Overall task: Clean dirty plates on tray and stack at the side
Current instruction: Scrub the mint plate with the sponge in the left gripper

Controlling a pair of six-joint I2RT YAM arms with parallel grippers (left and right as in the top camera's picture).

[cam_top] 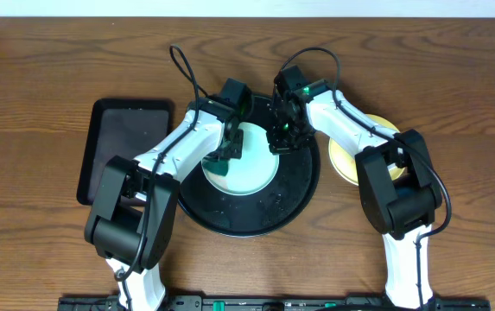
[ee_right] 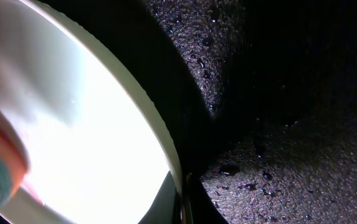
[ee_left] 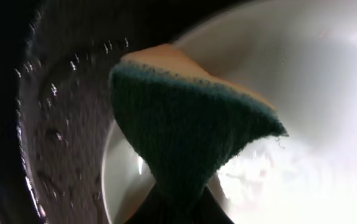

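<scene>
Glistening pale mint plate (cam_top: 251,173)

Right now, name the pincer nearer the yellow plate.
Right. The right pincer is over the tray, near the yellow plate; the left pincer holds a sponge on the mint plate, farther away.

White arm links (cam_top: 178,142), black joints (cam_top: 402,194), looping black cables (cam_top: 187,73), green light (cam_top: 303,89)

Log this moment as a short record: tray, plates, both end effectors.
tray: large round glossy black tray, wet
plate on tray: pale mint-green round plastic plate
left end effector: shut on green-and-yellow sponge, sponge on that plate
right end effector: seems to pinch that plate's rim
aside: pale yellow round plate, right of tray
</scene>
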